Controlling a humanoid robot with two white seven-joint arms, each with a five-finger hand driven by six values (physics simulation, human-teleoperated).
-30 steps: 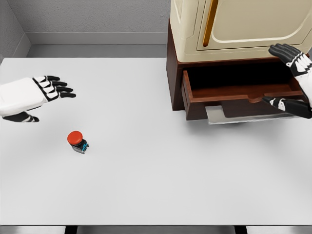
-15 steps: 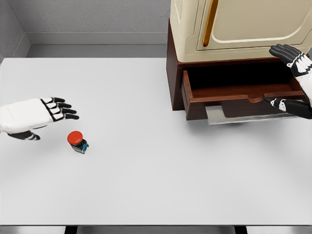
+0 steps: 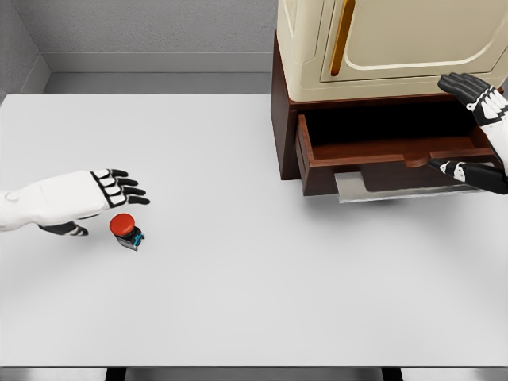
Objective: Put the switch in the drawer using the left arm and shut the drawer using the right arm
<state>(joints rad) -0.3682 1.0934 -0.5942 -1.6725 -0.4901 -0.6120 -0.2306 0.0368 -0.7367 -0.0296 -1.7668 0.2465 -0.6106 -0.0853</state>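
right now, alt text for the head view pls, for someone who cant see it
The left hand, fingers spread, hovers just above and left of a red-topped switch on a white table. At right, a brown drawer stands open under a cream cabinet, with the open right hand at its right end.

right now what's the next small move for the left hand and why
Probably lower the left hand onto the switch and close the fingers on it: the hand is open just above and beside it, not yet grasping, and the drawer stands open, waiting.
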